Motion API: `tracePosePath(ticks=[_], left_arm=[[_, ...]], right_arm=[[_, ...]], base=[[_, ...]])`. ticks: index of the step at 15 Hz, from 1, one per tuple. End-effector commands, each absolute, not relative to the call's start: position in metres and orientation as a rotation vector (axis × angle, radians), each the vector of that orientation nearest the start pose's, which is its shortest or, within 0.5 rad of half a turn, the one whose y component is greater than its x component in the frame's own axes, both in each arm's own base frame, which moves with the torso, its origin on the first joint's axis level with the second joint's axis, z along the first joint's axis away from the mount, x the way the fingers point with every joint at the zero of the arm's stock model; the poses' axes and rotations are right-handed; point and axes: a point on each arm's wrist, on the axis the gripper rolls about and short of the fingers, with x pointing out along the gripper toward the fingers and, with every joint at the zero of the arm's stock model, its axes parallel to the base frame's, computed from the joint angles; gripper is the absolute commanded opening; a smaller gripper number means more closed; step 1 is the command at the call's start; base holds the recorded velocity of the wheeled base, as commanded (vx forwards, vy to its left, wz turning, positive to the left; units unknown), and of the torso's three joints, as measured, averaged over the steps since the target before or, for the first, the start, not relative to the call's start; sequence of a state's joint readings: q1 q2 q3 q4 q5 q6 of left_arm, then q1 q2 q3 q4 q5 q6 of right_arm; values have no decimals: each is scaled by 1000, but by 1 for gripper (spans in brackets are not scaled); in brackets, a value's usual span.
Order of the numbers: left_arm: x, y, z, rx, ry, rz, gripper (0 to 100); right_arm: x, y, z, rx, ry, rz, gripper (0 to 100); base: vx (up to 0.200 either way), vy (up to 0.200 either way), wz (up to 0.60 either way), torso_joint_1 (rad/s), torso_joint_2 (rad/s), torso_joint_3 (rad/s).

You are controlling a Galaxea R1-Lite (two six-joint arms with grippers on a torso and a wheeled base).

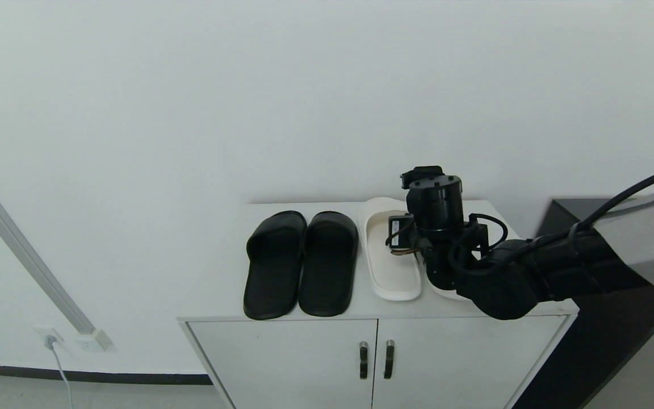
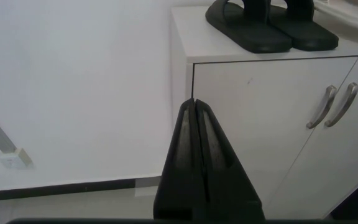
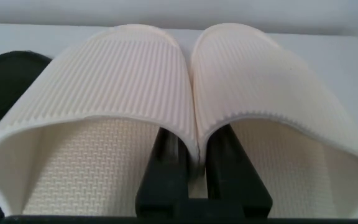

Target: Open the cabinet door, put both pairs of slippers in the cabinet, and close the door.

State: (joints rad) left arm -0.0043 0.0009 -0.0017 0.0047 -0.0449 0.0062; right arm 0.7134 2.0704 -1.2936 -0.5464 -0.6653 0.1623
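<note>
The white cabinet (image 1: pixel 219 301) has both doors (image 1: pixel 281 363) closed, with two dark handles (image 1: pixel 375 359) at the middle seam. On its top lie a pair of black slippers (image 1: pixel 298 264) on the left and a pair of white slippers (image 1: pixel 389 267) on the right. My right arm is over the white pair. My right gripper (image 3: pixel 194 134) has one finger inside each white slipper (image 3: pixel 129 81), shut on the two adjoining strap edges; both slippers rest on the top. My left gripper (image 2: pixel 195 104) hangs shut and empty, low, in front of the cabinet's left corner (image 2: pixel 182 68).
A white wall stands right behind the cabinet. A slanted cable duct (image 1: pixel 20 244) leads down to a wall socket (image 1: pixel 49 338) with a plug at the lower left. A dark block (image 1: pixel 616 324) adjoins the cabinet's right side.
</note>
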Motion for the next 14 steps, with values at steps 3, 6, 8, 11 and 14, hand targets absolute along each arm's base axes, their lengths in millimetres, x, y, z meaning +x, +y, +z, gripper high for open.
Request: tracePosePath(ticks=[3, 6, 8, 11, 14], left_arm=[[-23, -1, 75, 5, 4, -46, 0], [-23, -1, 75, 5, 4, -48, 0], [-23, -1, 75, 6, 4, -51, 0], [-23, -1, 75, 6, 4, -51, 0], [-23, -1, 75, 6, 4, -51, 0]], right_arm=[[245, 226, 215, -4, 164, 264, 0], [188, 187, 218, -17, 194, 544, 0], [163, 166, 217, -18, 192, 691, 0], [148, 154, 212, -19, 203, 750, 0], [146, 152, 205, -31, 227, 771, 0]], base=[[0, 0, 0, 0, 0, 0], [0, 0, 0, 0, 0, 0], [0, 0, 0, 0, 0, 0], [0, 0, 0, 0, 0, 0], [0, 0, 0, 0, 0, 0]])
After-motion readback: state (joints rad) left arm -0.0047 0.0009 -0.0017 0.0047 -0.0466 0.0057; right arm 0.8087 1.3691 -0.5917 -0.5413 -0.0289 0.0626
